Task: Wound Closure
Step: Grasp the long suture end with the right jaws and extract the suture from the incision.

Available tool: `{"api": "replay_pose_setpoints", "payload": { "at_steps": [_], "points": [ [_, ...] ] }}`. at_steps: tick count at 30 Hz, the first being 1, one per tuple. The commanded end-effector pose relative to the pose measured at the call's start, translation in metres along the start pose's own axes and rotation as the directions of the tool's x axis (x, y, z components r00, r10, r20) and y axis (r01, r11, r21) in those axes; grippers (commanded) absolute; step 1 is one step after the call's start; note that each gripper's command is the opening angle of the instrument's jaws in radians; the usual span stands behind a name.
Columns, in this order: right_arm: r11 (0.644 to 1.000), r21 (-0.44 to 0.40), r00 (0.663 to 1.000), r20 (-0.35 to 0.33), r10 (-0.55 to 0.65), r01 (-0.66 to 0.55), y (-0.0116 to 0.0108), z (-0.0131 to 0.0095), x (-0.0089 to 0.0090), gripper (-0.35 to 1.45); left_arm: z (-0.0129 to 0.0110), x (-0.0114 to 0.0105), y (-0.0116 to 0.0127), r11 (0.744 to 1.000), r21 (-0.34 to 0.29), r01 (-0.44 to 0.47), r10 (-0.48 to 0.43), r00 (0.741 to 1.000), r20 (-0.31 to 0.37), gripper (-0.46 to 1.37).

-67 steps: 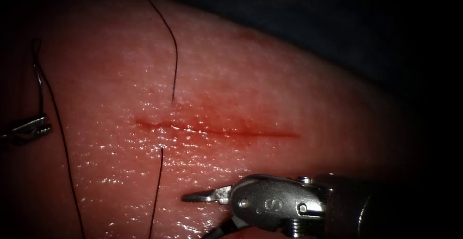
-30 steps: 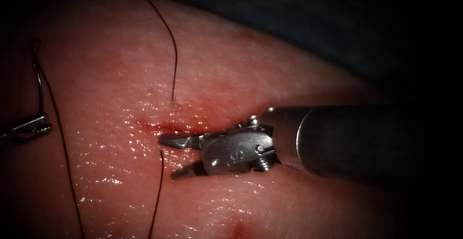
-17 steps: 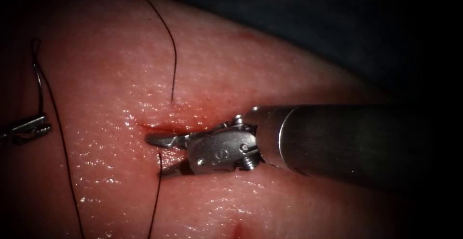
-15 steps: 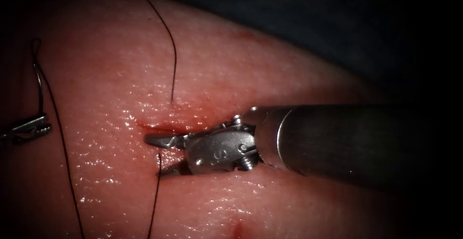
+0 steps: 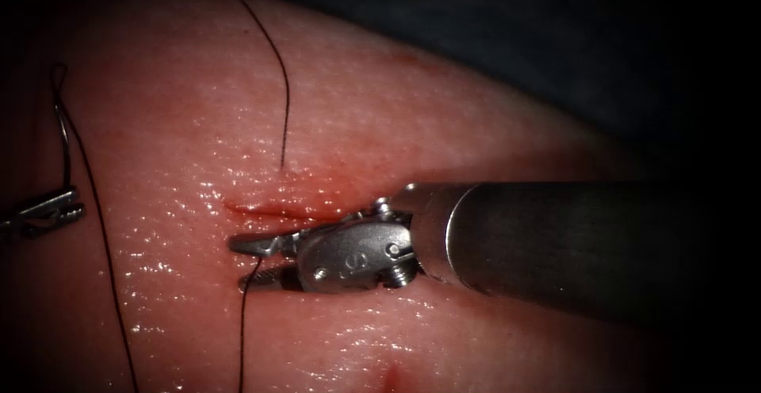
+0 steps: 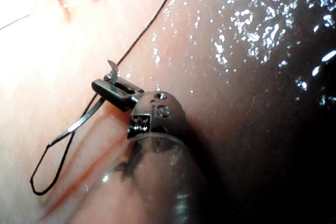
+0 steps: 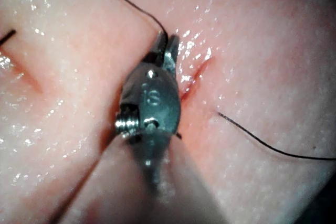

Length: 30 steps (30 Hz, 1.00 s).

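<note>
Needle (image 5: 65, 146) clear of tissue (image 5: 444, 124) near its left edge, clamped in left tool (image 5: 49, 211), right tool (image 5: 252, 262) narrowly parted around thread (image 5: 252, 276) below cut (image 5: 261, 208).

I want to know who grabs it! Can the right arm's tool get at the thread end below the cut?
Probably yes: the right tool is right at that thread end, nothing between them. The left tool holds the needle.

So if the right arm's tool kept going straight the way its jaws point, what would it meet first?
Probably the thin black thread where it leaves the wet pink tissue just below the cut: it already lies at the tips of the right arm's steel tool. Depth is unclear; beyond that, bare tissue.
</note>
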<state>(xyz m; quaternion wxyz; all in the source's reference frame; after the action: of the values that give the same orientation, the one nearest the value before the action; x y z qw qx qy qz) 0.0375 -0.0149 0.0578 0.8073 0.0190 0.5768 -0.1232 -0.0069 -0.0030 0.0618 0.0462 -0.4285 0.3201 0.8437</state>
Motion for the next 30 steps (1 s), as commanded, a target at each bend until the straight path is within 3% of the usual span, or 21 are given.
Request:
{"api": "replay_pose_setpoints", "payload": {
  "at_steps": [1, 5, 18, 30],
  "points": [
    [1.0, 0.013, 1.0, 0.006, 0.02, -0.02, -0.0001, 0.0, 0.0, -0.35, 0.0, 0.0, 0.0, 1.0, -0.004, 0.0, 0.0, 1.0, 0.0, -0.35],
    [0.985, 0.124, 0.993, 0.004, 0.118, -0.117, -0.0002, 0.0, -0.0003, -0.35, 0.0, 0.0, 0.0, 1.0, -0.004, 0.0, 0.0, 1.0, 0.0, -0.35],
    [0.941, 0.123, 0.949, 0.04, 0.312, -0.315, -0.0004, -0.0005, 0.0001, -0.35, 0.0, 0.0, 0.0, 1.0, -0.004, 0.0, 0.0, 1.0, 0.0, -0.35],
    [0.934, 0.206, 0.956, 0.072, 0.284, -0.293, -0.0041, -0.0019, 0.0027, -0.35, 0.0, 0.0, 0.0, 1.0, -0.004, 0.0, 0.0, 1.0, 0.0, -0.35]
  ]
}}
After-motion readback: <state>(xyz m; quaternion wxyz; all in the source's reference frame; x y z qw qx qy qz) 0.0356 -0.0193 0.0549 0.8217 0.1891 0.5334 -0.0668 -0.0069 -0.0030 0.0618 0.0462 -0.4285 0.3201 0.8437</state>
